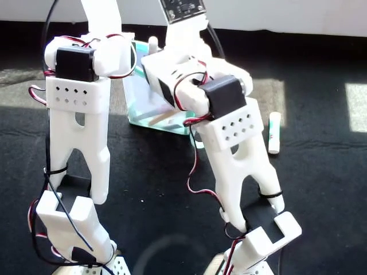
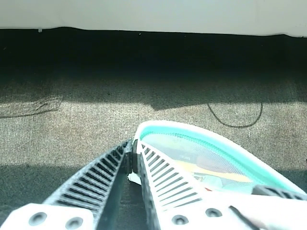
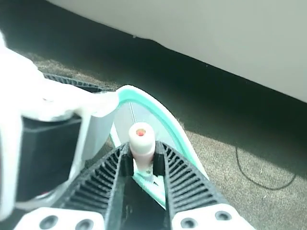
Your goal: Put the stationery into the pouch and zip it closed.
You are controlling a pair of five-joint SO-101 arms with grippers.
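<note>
The clear pouch [image 1: 143, 106] with a teal zipper rim stands on the dark mat behind both arms. My left gripper [image 2: 133, 147] is shut on the pouch's rim [image 2: 201, 139], pinching its edge at one end of the opening. A yellow pencil-like item [image 2: 218, 173] lies inside. My right gripper [image 3: 142, 155] is shut on a white marker [image 3: 141, 140] with a reddish end, held upright just over the pouch opening [image 3: 160, 112]. From above, the marker's tip [image 1: 153, 43] pokes up behind the right arm. A white glue stick [image 1: 274, 132] lies on the mat to the right.
The dark mat [image 1: 321, 189] covers the table, with sunlit patches on the right. A pale wall [image 2: 153, 14] runs along the far edge. The left arm's gripper body [image 3: 48, 139] sits close beside the right gripper.
</note>
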